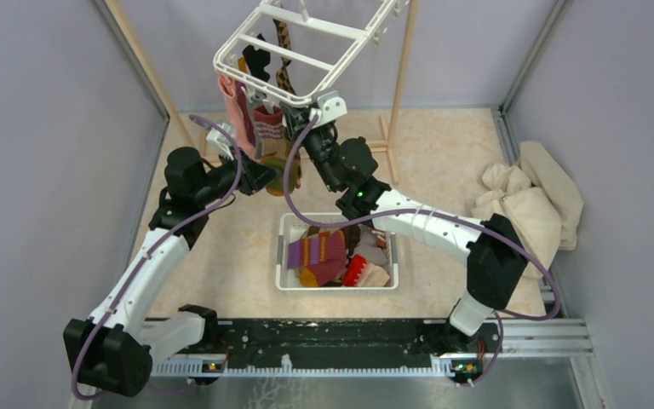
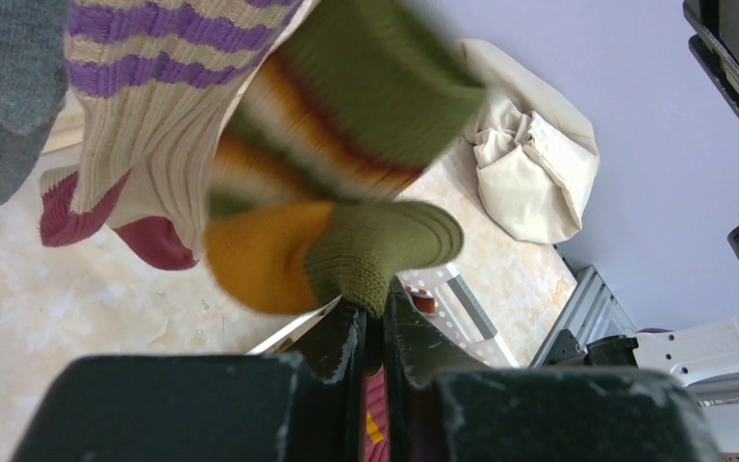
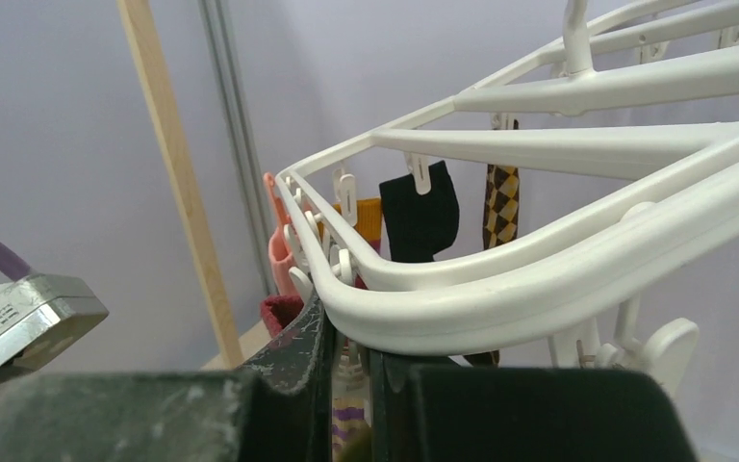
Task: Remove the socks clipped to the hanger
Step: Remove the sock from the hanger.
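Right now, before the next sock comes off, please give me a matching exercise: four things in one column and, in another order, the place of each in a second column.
Things
1. olive-striped sock
2. black sock
3. white basket
4. beige cloth heap

Places
A. lying at the right side of the table
B. pinched between the left fingers
C. hanging from a clip of the hanger, away from both grippers
D. standing in the middle of the table

Pairs: 1-B, 2-C, 3-D, 4-A
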